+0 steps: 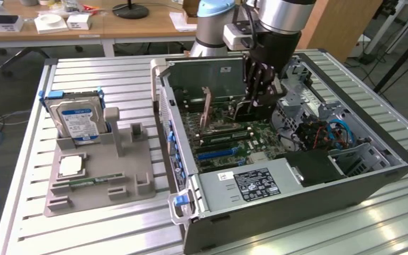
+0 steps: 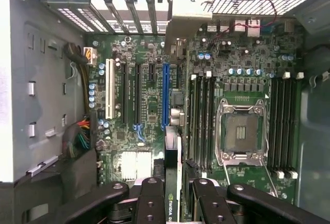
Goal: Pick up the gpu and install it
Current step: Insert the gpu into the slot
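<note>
On a slatted metal table (image 1: 83, 234) in a lab with desks (image 1: 140, 26) behind, we see the gpu (image 2: 172, 172) upright and edge-on inside the open case (image 1: 296, 212), clamped between the fingers (image 2: 149, 203) of the partly closed gripper (image 2: 174, 203), above the board (image 2: 149, 105) and roughly in line with the blue slot (image 2: 165, 95). The arm (image 1: 282, 16) reaches straight down into the case. The case also holds an empty CPU socket (image 2: 240, 131) and a power supply (image 1: 261, 183); the tray (image 1: 91, 199) on the exterior view's left carries a standing hard drive (image 1: 76, 119) and a flat CPU chip (image 1: 71, 166).
</note>
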Controlling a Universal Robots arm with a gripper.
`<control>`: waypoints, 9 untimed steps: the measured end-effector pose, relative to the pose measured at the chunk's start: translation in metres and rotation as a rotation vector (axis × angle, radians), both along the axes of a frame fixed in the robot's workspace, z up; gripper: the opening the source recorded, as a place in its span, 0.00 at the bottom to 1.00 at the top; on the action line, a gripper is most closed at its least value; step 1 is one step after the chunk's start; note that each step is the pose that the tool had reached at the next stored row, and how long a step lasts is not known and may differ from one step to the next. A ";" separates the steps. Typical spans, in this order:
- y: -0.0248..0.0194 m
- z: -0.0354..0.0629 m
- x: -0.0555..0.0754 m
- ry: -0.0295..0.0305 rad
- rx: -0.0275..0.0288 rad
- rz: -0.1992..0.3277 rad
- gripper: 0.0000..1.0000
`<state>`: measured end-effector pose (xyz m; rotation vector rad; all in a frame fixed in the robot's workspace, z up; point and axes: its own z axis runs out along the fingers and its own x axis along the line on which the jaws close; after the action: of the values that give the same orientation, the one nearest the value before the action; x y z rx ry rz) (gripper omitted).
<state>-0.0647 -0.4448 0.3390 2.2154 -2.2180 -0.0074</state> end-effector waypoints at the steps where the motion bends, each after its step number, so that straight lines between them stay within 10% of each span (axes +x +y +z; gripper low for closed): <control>1: 0.0000 -0.0018 0.000 0.0000 -0.0003 0.000 0.26; 9: 0.0000 -0.0087 0.000 0.0001 -0.0025 0.000 0.26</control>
<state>-0.0648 -0.4448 0.3303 2.2140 -2.2168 -0.0047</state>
